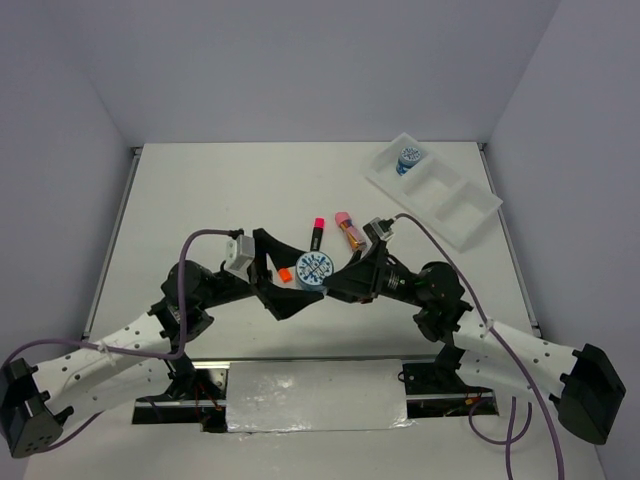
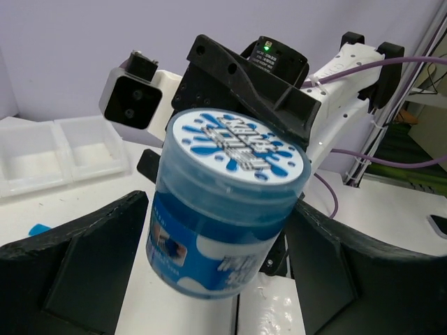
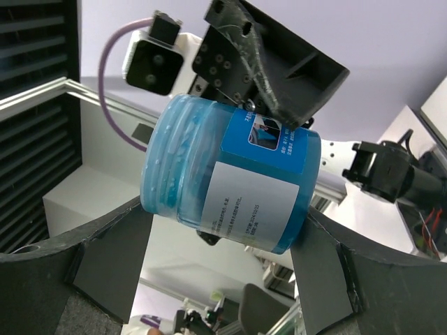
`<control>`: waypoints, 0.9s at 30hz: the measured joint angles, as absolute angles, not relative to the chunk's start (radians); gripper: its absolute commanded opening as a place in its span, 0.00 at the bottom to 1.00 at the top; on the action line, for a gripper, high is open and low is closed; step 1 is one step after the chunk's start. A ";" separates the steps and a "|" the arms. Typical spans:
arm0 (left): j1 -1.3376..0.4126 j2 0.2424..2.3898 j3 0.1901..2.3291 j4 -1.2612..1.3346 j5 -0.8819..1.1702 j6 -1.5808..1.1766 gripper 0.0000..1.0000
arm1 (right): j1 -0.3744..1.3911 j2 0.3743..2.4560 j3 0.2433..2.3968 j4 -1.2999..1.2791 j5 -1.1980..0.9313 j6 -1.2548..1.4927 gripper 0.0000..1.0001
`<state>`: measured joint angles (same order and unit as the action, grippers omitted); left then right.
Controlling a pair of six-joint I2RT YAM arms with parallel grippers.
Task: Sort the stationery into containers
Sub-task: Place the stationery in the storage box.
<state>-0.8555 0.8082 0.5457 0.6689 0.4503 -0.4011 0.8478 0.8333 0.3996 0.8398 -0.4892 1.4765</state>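
A round blue jar with a patterned lid (image 1: 314,268) hangs in the air between both arms, above the table's middle. My left gripper (image 1: 306,272) comes from the left and its fingers (image 2: 84,265) press the jar's sides (image 2: 209,244). My right gripper (image 1: 330,278) comes from the right, and its fingers (image 3: 335,265) touch both ends of the jar (image 3: 230,181). A second blue jar (image 1: 408,160) stands in the far compartment of the white tray (image 1: 455,215). A pink-capped black marker (image 1: 317,233), a pink-capped brownish tube (image 1: 347,230) and an orange-capped item (image 1: 285,273) lie on the table.
The tray sits tilted at the far right of the table, and its two nearer compartments (image 2: 56,150) hold nothing. Purple cables (image 1: 190,290) loop over both arms. A shiny plate (image 1: 315,395) lies between the arm bases.
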 measured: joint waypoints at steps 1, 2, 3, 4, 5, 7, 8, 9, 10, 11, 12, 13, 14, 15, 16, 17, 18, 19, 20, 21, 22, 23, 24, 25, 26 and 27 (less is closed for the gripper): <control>-0.856 0.804 0.545 0.669 0.446 -0.401 0.90 | 0.848 0.826 0.400 0.838 -0.485 1.476 0.00; -0.856 0.799 0.544 0.668 0.443 -0.400 0.90 | 0.848 0.819 0.400 0.836 -0.484 1.476 0.00; -0.856 0.793 0.542 0.666 0.440 -0.400 0.88 | 0.848 0.812 0.400 0.836 -0.483 1.475 0.00; -0.856 0.787 0.541 0.665 0.438 -0.400 0.87 | 0.848 0.804 0.400 0.834 -0.483 1.474 0.00; -0.856 0.780 0.541 0.665 0.434 -0.399 0.82 | 0.848 0.797 0.400 0.834 -0.482 1.475 0.00; -0.857 0.772 0.540 0.663 0.433 -0.395 0.69 | 0.849 0.789 0.400 0.833 -0.479 1.479 0.00; -0.859 0.770 0.540 0.660 0.434 -0.390 0.62 | 0.850 0.788 0.400 0.830 -0.478 1.483 0.00; -0.859 0.770 0.540 0.656 0.433 -0.390 0.58 | 0.852 0.788 0.400 0.826 -0.475 1.485 0.00; -0.859 0.770 0.540 0.652 0.432 -0.391 0.61 | 0.855 0.788 0.400 0.822 -0.471 1.488 0.00; -0.859 0.770 0.540 0.651 0.432 -0.392 0.66 | 0.859 0.789 0.400 0.819 -0.466 1.488 0.00; -0.858 0.770 0.540 0.649 0.432 -0.392 0.79 | 0.865 0.789 0.403 0.813 -0.458 1.488 0.00; -0.858 0.771 0.540 0.648 0.432 -0.393 0.84 | 0.871 0.790 0.408 0.806 -0.451 1.488 0.00; -0.858 0.770 0.540 0.650 0.432 -0.394 0.85 | 0.878 0.792 0.414 0.802 -0.446 1.487 0.00; -0.857 0.770 0.541 0.656 0.435 -0.395 0.84 | 0.885 0.794 0.420 0.796 -0.441 1.486 0.00; -0.857 0.773 0.542 0.661 0.442 -0.395 0.81 | 0.892 0.798 0.427 0.788 -0.436 1.487 0.00; -0.857 0.776 0.542 0.665 0.450 -0.394 0.75 | 0.897 0.802 0.432 0.783 -0.433 1.488 0.00; -0.855 0.779 0.543 0.666 0.454 -0.394 0.70 | 0.899 0.802 0.433 0.778 -0.427 1.488 0.00; -0.854 0.782 0.543 0.667 0.457 -0.394 0.63 | 0.899 0.801 0.436 0.767 -0.422 1.488 0.00; -0.853 0.783 0.543 0.666 0.462 -0.394 0.48 | 0.899 0.799 0.441 0.752 -0.420 1.487 0.00; -0.851 0.783 0.543 0.666 0.464 -0.394 0.36 | 0.899 0.799 0.446 0.741 -0.418 1.486 0.00; -0.849 0.783 0.544 0.666 0.467 -0.393 0.23 | 0.899 0.799 0.451 0.732 -0.417 1.485 0.00; -0.847 0.783 0.545 0.666 0.469 -0.393 0.00 | 0.899 0.799 0.454 0.728 -0.416 1.484 0.00; -0.847 0.784 0.547 0.663 0.470 -0.392 0.00 | 0.899 0.799 0.454 0.728 -0.417 1.485 0.02; -0.847 0.785 0.551 0.655 0.471 -0.391 0.00 | 0.899 0.799 0.454 0.728 -0.416 1.485 0.13; -0.846 0.787 0.558 0.648 0.474 -0.390 0.00 | 0.899 0.799 0.454 0.728 -0.415 1.484 0.24; -0.846 0.790 0.566 0.637 0.477 -0.387 0.00 | 0.899 0.797 0.456 0.726 -0.414 1.481 0.43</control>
<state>-0.8455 0.7902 0.5655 0.6369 0.4774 -0.3866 0.8989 0.7971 0.4564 0.7258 -0.4137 1.4807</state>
